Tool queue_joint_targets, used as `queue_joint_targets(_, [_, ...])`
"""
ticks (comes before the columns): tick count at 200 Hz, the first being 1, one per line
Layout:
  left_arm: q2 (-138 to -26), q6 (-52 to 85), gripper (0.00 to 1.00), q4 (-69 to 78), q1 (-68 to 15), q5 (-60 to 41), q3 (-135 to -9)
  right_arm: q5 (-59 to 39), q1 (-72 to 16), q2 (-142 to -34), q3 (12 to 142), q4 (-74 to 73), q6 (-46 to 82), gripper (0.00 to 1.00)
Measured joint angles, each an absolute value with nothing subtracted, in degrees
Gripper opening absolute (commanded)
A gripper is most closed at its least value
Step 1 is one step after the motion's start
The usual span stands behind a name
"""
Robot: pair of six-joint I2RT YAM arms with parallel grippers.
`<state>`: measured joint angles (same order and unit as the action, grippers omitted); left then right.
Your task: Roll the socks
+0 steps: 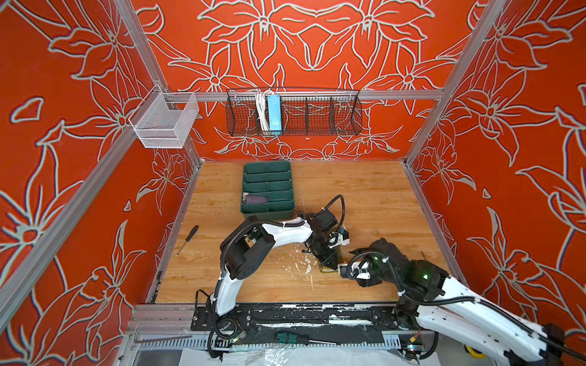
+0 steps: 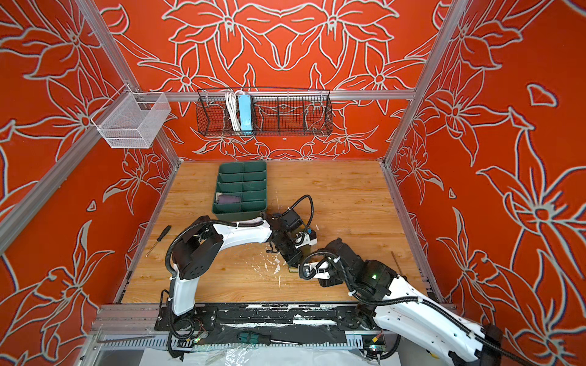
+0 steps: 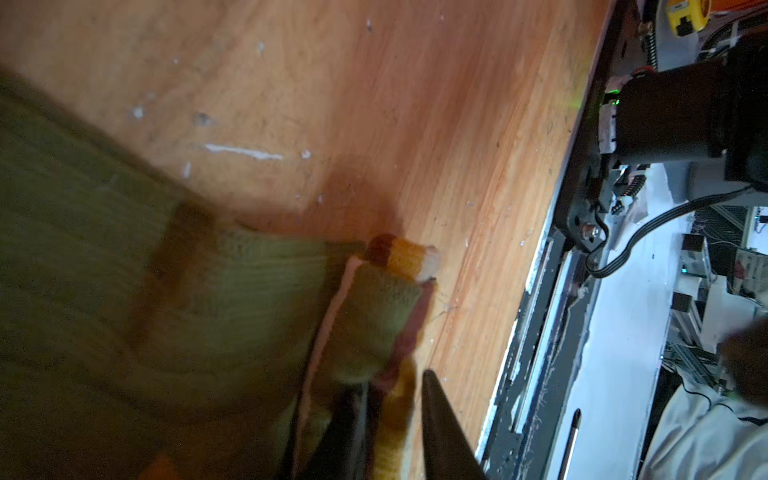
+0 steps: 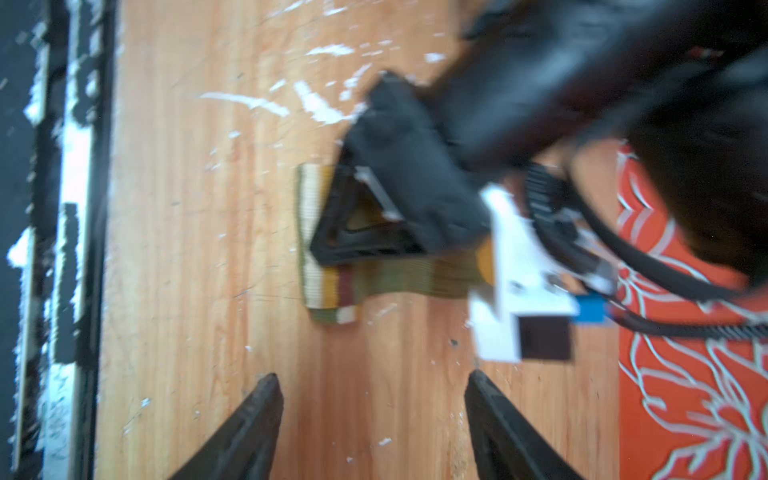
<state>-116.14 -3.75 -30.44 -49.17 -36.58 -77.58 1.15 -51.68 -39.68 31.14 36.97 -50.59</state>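
While rolling olive green sock on counter, pinning cuff flat with left gripper, jaws slightly parted, grip unclear; likely needing right gripper, jaws wide, empty, tucking alongside.

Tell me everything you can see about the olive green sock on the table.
The olive green ribbed knit sock lies stretched out on the wooden table. One end carries cream, mustard and brown stripes and looks folded over. The left gripper bears on it, with striped fabric between its fingers; whether they pinch it is unclear.
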Motion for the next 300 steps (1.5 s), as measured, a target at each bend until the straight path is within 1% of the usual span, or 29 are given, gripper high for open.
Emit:
queue_joint_targets(21, [-116.2,-3.6,0.25,-30.4,-49.2,-36.7,-77.6,2.9,-55.5,-44.2,28.9,34.1,-50.9,0.71])
queue_joint_targets(42, [-116.3,-3.6,0.24,-30.4,-49.2,-36.8,-77.6,4.4,-56.7,-48.4,27.5,29.8,-50.8,0.72])
queue_joint_targets(90, [-116.3,-3.6,0.24,-30.3,-49.1,-36.9,-77.5,7.9,-56.7,-57.5,26.5,21.4,-48.9,0.62])
queue_joint_targets(114, [-116.4,-3.6,0.24,-30.3,-49.1,-37.2,-77.5,10.3,-56.7,-61.8,26.4,19.0,-48.1,0.60])
queue_joint_targets(133, [-116.5,-3.6,0.24,-30.3,-49.1,-37.4,-77.5,10.8,-56.7,-64.0,26.4,18.2,-47.5,0.54])
queue_joint_targets(151, [-116.5,-3.6,0.25,-30.3,-49.1,-37.5,-77.5,10.8,-56.7,-65.8,26.4,17.8,-47.0,0.39])
queue_joint_targets(167, [-116.5,-3.7,0.31,-30.3,-49.1,-37.9,-77.5,11.2,-56.7,-67.3,26.6,17.3,-46.8,0.20])
queue_joint_targets(183, [-116.4,-3.7,0.40,-30.7,-49.0,-38.5,-77.5,11.6,-56.8,-68.5,27.5,18.4,-46.9,0.05])
queue_joint_targets(194, [-116.0,-3.6,0.51,-30.8,-48.8,-38.4,-77.2,11.7,-56.8,-69.1,28.5,19.8,-46.6,0.00])
queue_joint_targets(205, [-115.1,-4.1,0.62,-31.0,-48.3,-38.0,-76.9,11.3,-56.8,-69.3,29.2,20.9,-46.5,0.00])
queue_joint_targets(212, [-114.0,-4.6,0.72,-30.9,-47.9,-36.7,-76.5,10.8,-56.8,-69.5,29.6,21.3,-46.2,0.00])
queue_joint_targets(213, [-113.9,-4.7,0.76,-30.8,-47.9,-36.4,-76.4,10.5,-56.8,-69.6,29.6,21.4,-46.1,0.00])
queue_joint_targets(215, [-113.5,-4.3,0.94,-30.6,-47.9,-35.4,-76.2,10.3,-56.8,-69.7,29.8,21.5,-46.0,0.00])
queue_joint_targets(216, [-113.5,-4.2,0.98,-30.6,-47.9,-35.2,-76.2,10.2,-56.8,-69.7,29.8,21.6,-46.0,0.00])
queue_joint_targets(217, [-113.3,-4.5,1.00,-30.5,-47.9,-35.0,-76.1,10.1,-56.8,-69.8,30.0,21.7,-46.0,0.00])
queue_joint_targets(222, [-112.5,-4.7,0.98,-30.5,-47.8,-32.7,-75.6,9.8,-56.7,-70.1,30.4,22.3,-45.7,0.00])
queue_joint_targets(242, [-108.6,-5.9,0.97,-30.5,-47.7,-27.6,-73.7,7.5,-56.8,-70.4,31.4,24.4,-45.0,0.00])
queue_joint_targets(261, [-102.3,-7.4,0.97,-30.1,-47.9,-21.7,-73.0,5.4,-56.7,-70.5,32.2,26.2,-44.5,0.00])
queue_joint_targets(277, [-94.7,-9.0,0.97,-27.6,-47.4,-14.2,-71.9,2.9,-56.7,-70.6,33.1,28.3,-44.5,0.00])
queue_joint_targets(300, [-80.4,-13.7,0.97,-20.9,-44.1,-0.1,-67.0,-0.7,-56.2,-72.5,35.3,31.3,-44.3,0.00])
